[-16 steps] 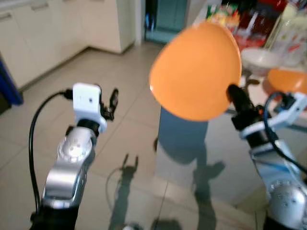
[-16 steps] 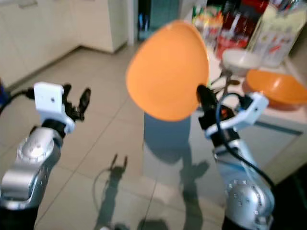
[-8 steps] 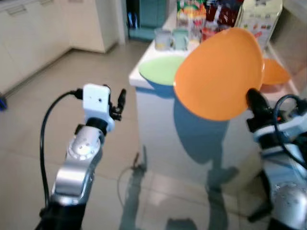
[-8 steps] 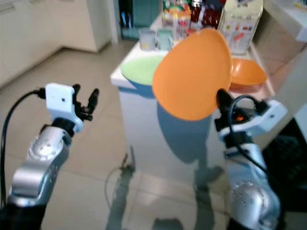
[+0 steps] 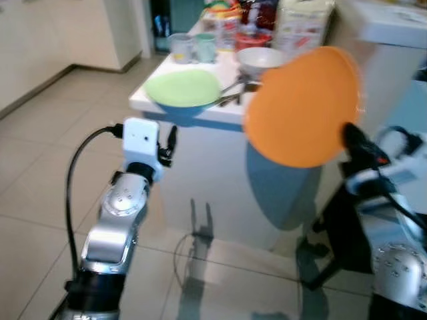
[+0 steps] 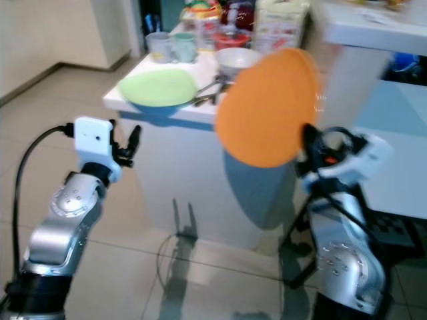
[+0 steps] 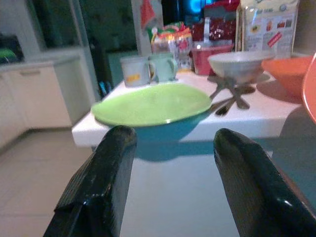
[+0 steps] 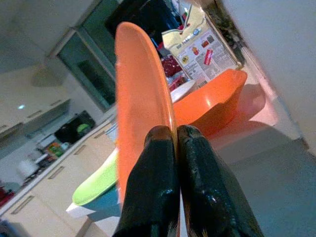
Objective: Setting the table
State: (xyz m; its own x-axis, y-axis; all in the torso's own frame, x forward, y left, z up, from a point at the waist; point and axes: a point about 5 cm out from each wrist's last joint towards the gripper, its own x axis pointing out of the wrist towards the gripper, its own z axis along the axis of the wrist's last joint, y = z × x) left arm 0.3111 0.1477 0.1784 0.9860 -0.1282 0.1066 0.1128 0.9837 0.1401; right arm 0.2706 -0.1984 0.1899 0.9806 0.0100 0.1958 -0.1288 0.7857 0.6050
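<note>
The counter (image 5: 200,115) is the reference landmark: a white top on a white base, standing on a tiled floor (image 5: 40,180). It carries the tableware still to be set out.

On the counter, the green plate (image 5: 182,87) lies flat at the near corner. Behind it stand two mugs (image 7: 148,69). Beside the plate sits a white bowl (image 7: 238,65) with cutlery (image 7: 228,94) in front of it, and past those an orange bowl (image 8: 210,103). Jars and a printed box (image 7: 268,23) line the far edge.

The orange plate (image 5: 303,107) is off the counter, held on edge in front of its near side. The right gripper (image 8: 170,177) has both fingers pressed together on the plate's lower rim. This edge grip probably keeps the disc clear of the counter items during carrying.

The left gripper (image 7: 170,182) is raised level with the counter edge, fingers apart and empty, aimed at the green plate. That suggests it is free for a second pickup.

The orange plate hides part of the counter top. The head views are blurred, so jar labels and the cutlery count cannot be read. The destination table cannot be identified.
</note>
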